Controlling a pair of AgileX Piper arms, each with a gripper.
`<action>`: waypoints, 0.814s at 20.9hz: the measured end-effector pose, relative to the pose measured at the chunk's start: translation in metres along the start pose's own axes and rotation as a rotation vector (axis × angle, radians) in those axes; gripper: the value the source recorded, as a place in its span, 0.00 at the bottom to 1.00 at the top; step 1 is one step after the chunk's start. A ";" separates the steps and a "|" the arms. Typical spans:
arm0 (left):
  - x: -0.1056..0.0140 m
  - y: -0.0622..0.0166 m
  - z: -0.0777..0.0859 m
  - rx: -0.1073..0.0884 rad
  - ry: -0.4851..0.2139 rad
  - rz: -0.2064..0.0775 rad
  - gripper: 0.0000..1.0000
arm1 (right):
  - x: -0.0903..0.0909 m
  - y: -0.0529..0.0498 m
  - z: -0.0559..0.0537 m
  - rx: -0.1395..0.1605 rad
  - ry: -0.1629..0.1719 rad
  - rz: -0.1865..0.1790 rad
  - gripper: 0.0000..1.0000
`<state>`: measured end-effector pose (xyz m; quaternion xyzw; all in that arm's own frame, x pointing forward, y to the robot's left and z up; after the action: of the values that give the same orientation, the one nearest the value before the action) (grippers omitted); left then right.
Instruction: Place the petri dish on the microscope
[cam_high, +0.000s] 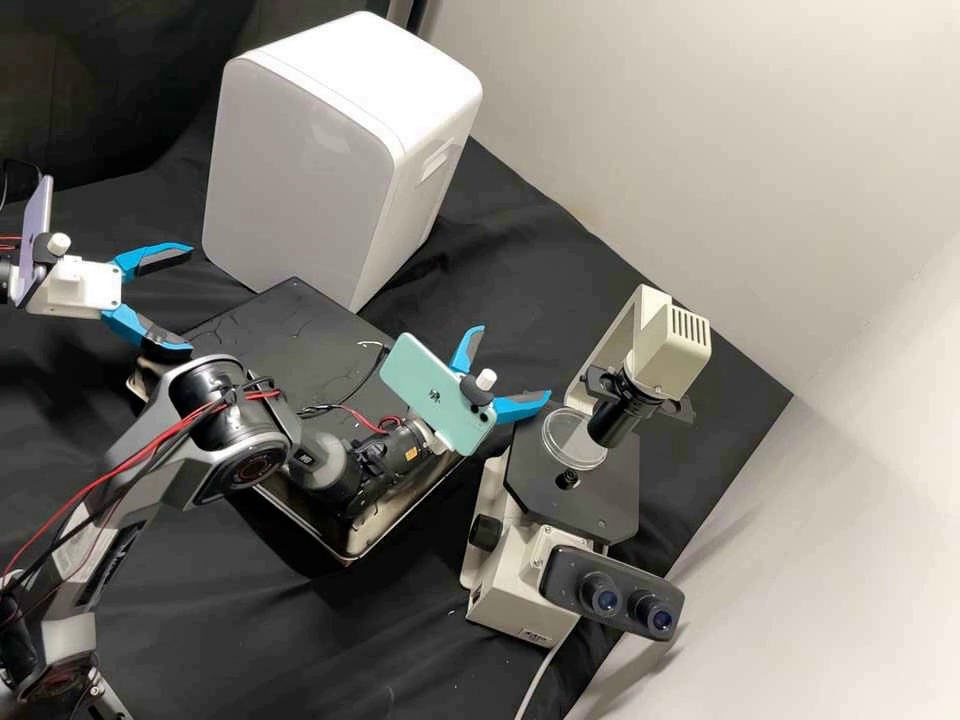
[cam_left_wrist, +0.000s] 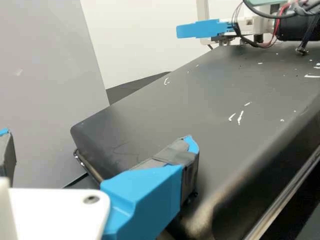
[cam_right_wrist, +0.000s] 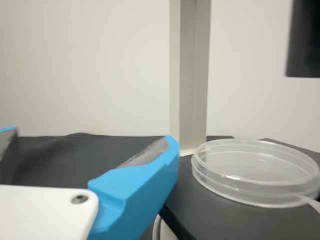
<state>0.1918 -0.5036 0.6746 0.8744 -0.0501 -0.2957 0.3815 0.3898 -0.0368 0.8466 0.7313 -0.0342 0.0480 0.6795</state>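
The petri dish (cam_high: 575, 438) lies flat on the black stage of the microscope (cam_high: 505, 585), beneath its lamp housing. The right end effector (cam_high: 503, 380) hangs just beside the dish without touching it, its blue fingers spread and holding nothing. The left end effector (cam_high: 168, 298) is also released and empty, at a corner of the black slab (cam_high: 300, 340) on the desk (cam_high: 560, 260), near the white box (cam_high: 340, 150).
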 end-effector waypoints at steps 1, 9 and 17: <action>0.000 0.0002 0.000 0.000 0.001 0.002 1.00 | -0.003 0.000 0.000 0.002 0.014 0.015 1.00; 0.000 0.0004 0.000 0.000 0.001 0.005 1.00 | -0.017 0.029 0.006 0.094 -0.039 0.192 1.00; 0.000 -0.0006 0.000 0.000 0.001 0.001 1.00 | -0.019 0.030 0.008 0.120 -0.051 0.205 1.00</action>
<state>0.1920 -0.5032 0.6742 0.8745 -0.0504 -0.2950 0.3817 0.3678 -0.0474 0.8733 0.7643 -0.1232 0.1006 0.6250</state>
